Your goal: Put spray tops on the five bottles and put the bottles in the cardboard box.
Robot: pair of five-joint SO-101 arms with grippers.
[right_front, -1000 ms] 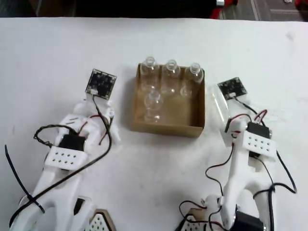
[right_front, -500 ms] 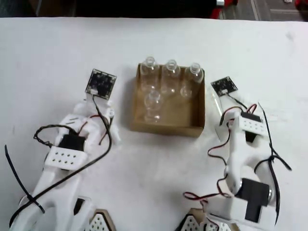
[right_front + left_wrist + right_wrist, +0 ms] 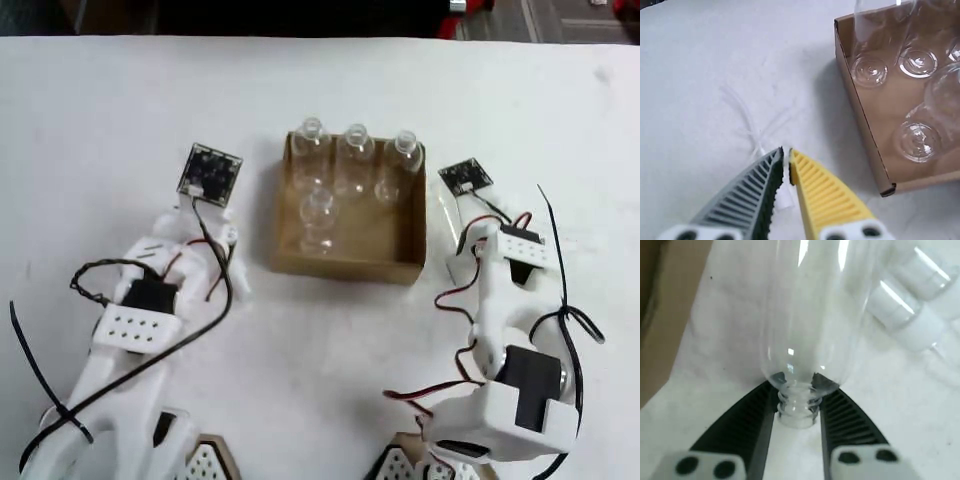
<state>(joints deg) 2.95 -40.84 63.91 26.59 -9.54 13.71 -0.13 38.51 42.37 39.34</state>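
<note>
robotics lab: white-covered table [image 3: 120,90] bearing wired arms [image 3: 130,330].

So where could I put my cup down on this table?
The wide bare table left of and beyond the cardboard box, or the patch in front of it between the left arm and the right arm. Right of the box is crowded: the right gripper holds a bottle beside white tops.

A fixed camera looks steeply down over the white table [image 3: 320,90] from above the arms' end. Each wrist camera rides close behind its fingers, the left gripper [image 3: 786,155] and the right gripper [image 3: 797,386], facing low along them. All three views catch the brown cardboard box [image 3: 345,268].
</note>
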